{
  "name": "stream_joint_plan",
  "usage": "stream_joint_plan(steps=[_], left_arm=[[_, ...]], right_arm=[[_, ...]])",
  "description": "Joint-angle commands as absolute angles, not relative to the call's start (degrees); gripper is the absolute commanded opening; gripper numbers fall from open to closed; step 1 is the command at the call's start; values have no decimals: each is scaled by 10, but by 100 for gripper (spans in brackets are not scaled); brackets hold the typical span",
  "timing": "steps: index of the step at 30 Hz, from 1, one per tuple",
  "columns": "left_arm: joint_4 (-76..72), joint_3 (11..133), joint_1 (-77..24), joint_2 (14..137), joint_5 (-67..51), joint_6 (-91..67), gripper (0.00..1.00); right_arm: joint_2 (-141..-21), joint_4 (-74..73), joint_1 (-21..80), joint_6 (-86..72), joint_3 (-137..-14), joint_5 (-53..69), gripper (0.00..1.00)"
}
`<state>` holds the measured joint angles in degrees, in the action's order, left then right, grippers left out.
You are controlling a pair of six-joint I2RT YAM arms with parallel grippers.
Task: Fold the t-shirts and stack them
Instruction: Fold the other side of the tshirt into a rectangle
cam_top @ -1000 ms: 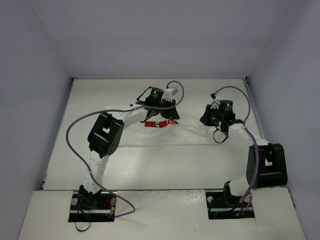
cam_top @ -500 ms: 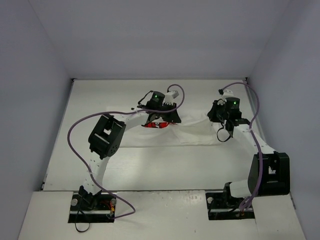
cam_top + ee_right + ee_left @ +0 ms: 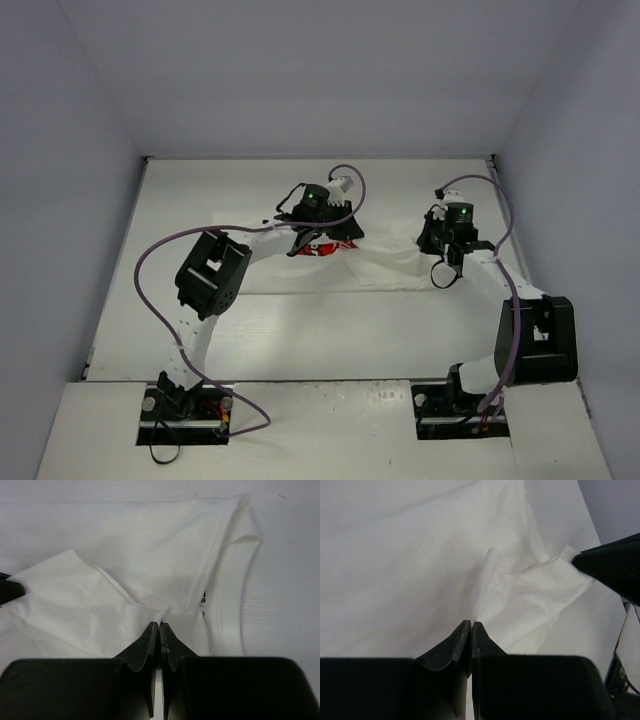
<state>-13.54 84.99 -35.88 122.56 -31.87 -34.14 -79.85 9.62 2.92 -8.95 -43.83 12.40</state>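
The white t-shirt (image 3: 385,268) lies across the middle of the table, with part of its red chest print (image 3: 318,249) showing under the left arm. My left gripper (image 3: 322,238) is shut on a pinched ridge of the shirt's white cloth (image 3: 487,575). My right gripper (image 3: 440,243) is shut on another fold of the shirt (image 3: 163,613), beside the ribbed collar (image 3: 227,595) with its label. Both grippers hold the cloth near the table. The right gripper's dark fingers (image 3: 615,565) show in the left wrist view.
Grey walls close the table (image 3: 200,200) on the left, back and right. Purple cables (image 3: 160,250) loop off both arms. The arm bases (image 3: 185,400) stand at the near edge.
The right gripper moved a little to the right with the shirt's cloth over the last second, while the left gripper stayed nearly still.
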Motion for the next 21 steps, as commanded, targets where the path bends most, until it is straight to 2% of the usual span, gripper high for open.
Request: stream_joint_plan(steps=[1,13,21], left_arm=[[-190,888,-358,1192,-299,-342,2],[-190,896,-353,1217,-244,-329,2],[-225,876,-344,1220,-226,-337,6]], right_arm=[[-823,120,25,-79,-482,96,0],[-934,134,21,-64,-548,78,0],[-934,188,22,-62,-507,81,0]])
